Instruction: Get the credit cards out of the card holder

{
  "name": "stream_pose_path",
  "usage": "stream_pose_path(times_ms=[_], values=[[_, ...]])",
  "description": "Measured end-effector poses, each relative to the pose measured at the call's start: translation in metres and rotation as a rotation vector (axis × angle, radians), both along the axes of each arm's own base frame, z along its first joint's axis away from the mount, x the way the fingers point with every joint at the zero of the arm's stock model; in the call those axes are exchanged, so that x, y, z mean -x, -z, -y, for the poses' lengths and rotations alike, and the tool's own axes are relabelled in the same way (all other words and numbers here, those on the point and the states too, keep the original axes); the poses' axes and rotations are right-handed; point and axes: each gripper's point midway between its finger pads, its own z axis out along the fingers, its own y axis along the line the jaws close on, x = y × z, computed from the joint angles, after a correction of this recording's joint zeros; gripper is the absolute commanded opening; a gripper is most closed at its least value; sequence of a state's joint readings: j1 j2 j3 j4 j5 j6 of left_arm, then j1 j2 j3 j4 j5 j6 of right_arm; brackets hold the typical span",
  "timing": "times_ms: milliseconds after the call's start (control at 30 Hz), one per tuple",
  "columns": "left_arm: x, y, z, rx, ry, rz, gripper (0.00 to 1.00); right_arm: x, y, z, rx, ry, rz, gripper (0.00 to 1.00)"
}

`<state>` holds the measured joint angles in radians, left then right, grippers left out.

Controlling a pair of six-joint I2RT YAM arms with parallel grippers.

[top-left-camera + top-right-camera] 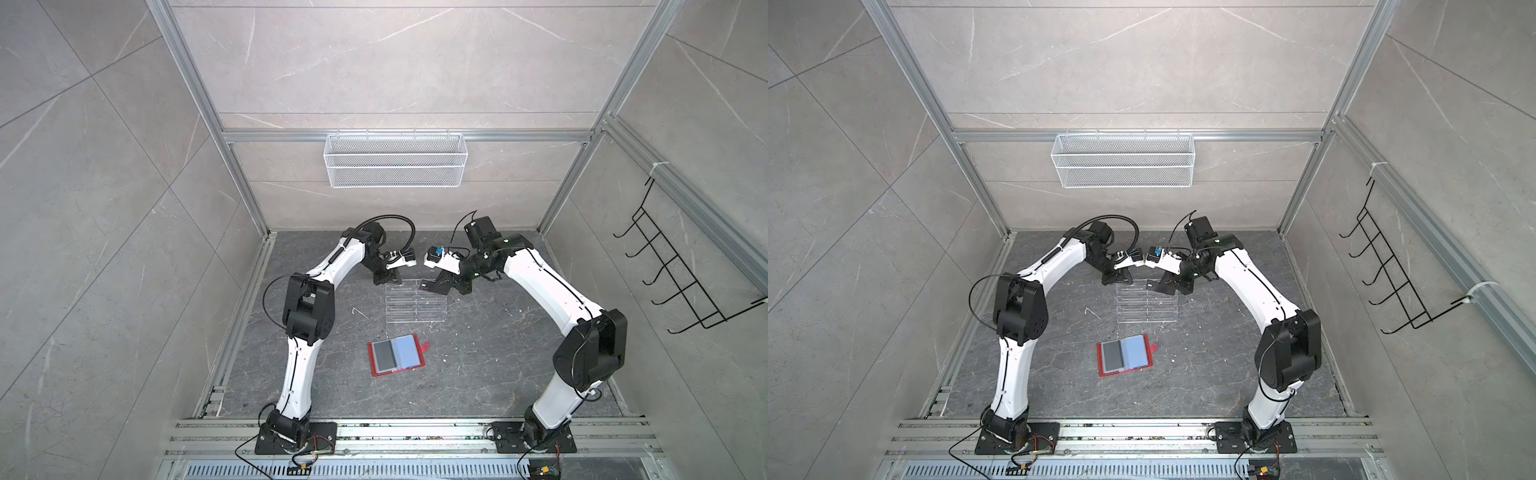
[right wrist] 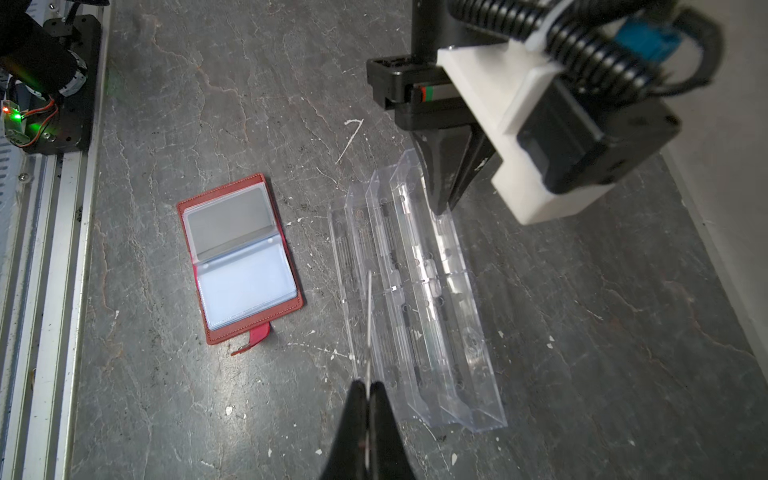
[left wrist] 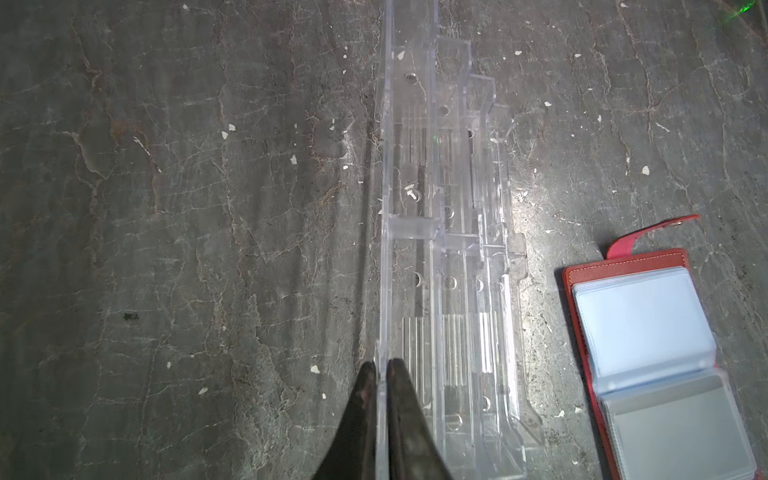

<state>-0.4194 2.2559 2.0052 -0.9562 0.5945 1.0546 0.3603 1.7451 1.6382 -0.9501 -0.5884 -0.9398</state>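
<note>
Right pincer clamping one card; one card holder, one rack

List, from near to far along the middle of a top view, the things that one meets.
card holder → clear tiered rack → white wire basket on the back wall

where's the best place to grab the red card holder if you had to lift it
Pinch the snap strap, coming from above. The card holder lies open and flat, covers flush on the table with no edge to get under; the strap curls up off the surface at one cover's outer edge, probably the only part jaws can close around.
</note>
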Motion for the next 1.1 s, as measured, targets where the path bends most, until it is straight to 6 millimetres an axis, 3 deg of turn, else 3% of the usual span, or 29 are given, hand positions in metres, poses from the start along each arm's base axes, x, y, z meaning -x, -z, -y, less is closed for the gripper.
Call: stream_pose_path(times_ms=[100, 200, 267, 300, 333, 400, 500, 567, 700, 800, 867, 967, 1100], values=[[-0.001, 0.003, 0.001, 0.001, 0.002, -0.001, 0.49, -0.001, 0.001, 0.0, 0.001, 0.001, -0.003, 0.0], [-0.005, 0.001, 0.003, 0.011, -0.001, 0.019, 0.66, -0.003, 0.001, 0.0, 0.002, 0.002, -0.006, 0.0], [-0.01, 0.0, 0.004, 0.018, -0.009, 0.035, 0.67, -0.007, 0.0, 0.0, 0.003, 0.001, 0.001, 0.0], [-0.013, -0.002, 0.005, 0.025, -0.017, 0.047, 0.86, -0.009, 0.0, 0.001, 0.004, 0.0, 0.004, 0.0], [-0.017, -0.005, 0.005, 0.037, -0.034, 0.059, 0.98, -0.01, 0.0, 0.002, 0.005, -0.002, 0.009, 0.0], [-0.02, -0.015, 0.003, 0.066, -0.074, 0.088, 1.0, -0.014, 0.002, 0.005, 0.01, -0.009, 0.019, 0.0], [-0.02, -0.047, -0.011, 0.118, -0.156, 0.151, 1.0, -0.024, 0.003, 0.011, 0.019, -0.025, 0.043, 0.0], [-0.021, -0.081, -0.02, 0.167, -0.224, 0.221, 1.0, -0.034, 0.005, 0.014, 0.026, -0.04, 0.057, 0.0], [-0.014, -0.172, -0.042, 0.319, -0.393, 0.373, 1.0, -0.06, 0.01, 0.014, 0.041, -0.076, 0.081, 0.0], [0.009, -0.24, -0.059, 0.458, -0.526, 0.425, 1.0, -0.071, 0.02, 0.012, 0.055, -0.108, 0.073, 0.0], [0.028, -0.269, -0.072, 0.535, -0.621, 0.436, 1.0, -0.076, 0.028, 0.01, 0.064, -0.13, 0.062, 0.0], [0.058, -0.289, -0.09, 0.61, -0.721, 0.413, 1.0, -0.08, 0.038, 0.009, 0.077, -0.165, 0.049, 0.0], [0.088, -0.279, -0.107, 0.641, -0.814, 0.344, 1.0, -0.084, 0.039, 0.006, 0.073, -0.204, 0.054, 0.0]])
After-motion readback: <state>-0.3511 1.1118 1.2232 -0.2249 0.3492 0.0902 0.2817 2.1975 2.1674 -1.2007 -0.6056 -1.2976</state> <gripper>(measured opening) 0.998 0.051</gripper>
